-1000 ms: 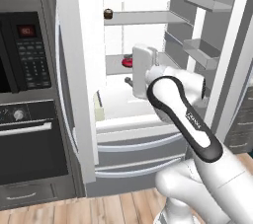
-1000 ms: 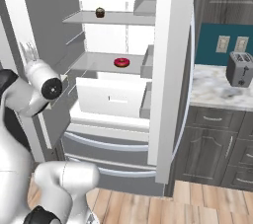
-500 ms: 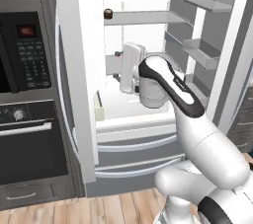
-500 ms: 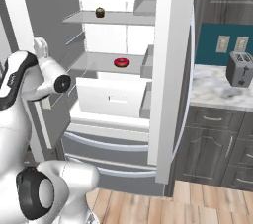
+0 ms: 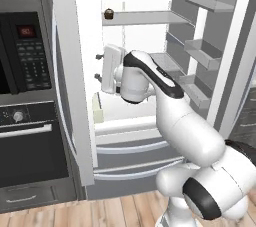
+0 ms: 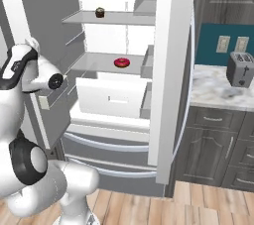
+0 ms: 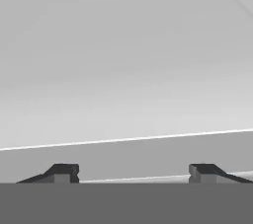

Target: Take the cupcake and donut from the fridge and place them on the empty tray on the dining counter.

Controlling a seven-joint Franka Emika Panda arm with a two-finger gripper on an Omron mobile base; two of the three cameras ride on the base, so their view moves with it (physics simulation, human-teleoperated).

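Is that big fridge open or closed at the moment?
Open. The fridge has its doors swung wide, so its white inside shows, with the donut and the cupcake on shelves.

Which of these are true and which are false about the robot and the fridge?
1. The cupcake sits on the fridge's top shelf. True.
2. The donut lies on the floor. False: it lies on the shelf below the cupcake.
3. The gripper holds the donut. False: its fingers stand apart with nothing between them.
4. A toaster stands on the counter right of the fridge. True.
5. The fridge doors are shut. False: they are open.
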